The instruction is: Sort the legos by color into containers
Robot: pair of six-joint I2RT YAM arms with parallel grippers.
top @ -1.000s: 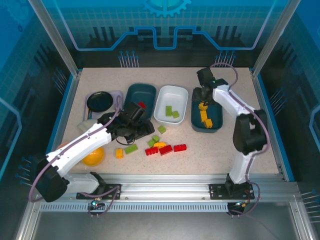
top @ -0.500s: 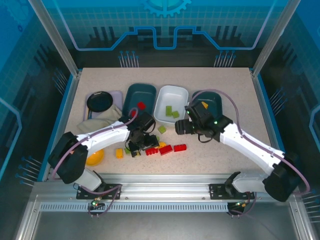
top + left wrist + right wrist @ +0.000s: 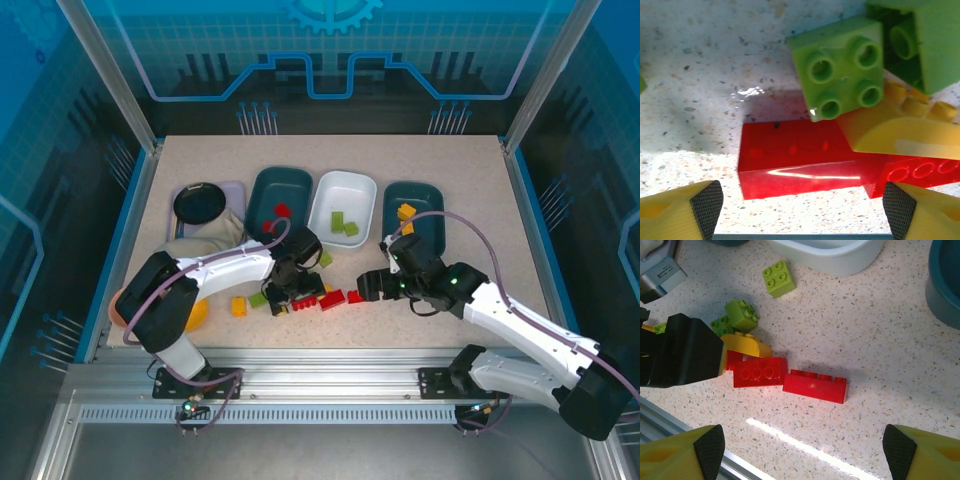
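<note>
Pickup stage: left gripper (image 3: 802, 207) open, jaws straddling a red brick (image 3: 790, 160) by the table's (image 3: 470, 170) near edge. Right gripper (image 3: 802, 450) spread wide above a second red brick (image 3: 815, 386) (not touching). Next, probably: close, lift, carry to the left teal tray (image 3: 262, 192).

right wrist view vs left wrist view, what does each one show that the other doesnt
Right wrist view: the white tray's rim, a teal tray's edge, a lone green brick, a long red brick and the left arm's black wrist housing. Left wrist view: a close-up of a red brick lying between its open fingers. Shared: the yellow brick against a red brick marked with circles.
</note>
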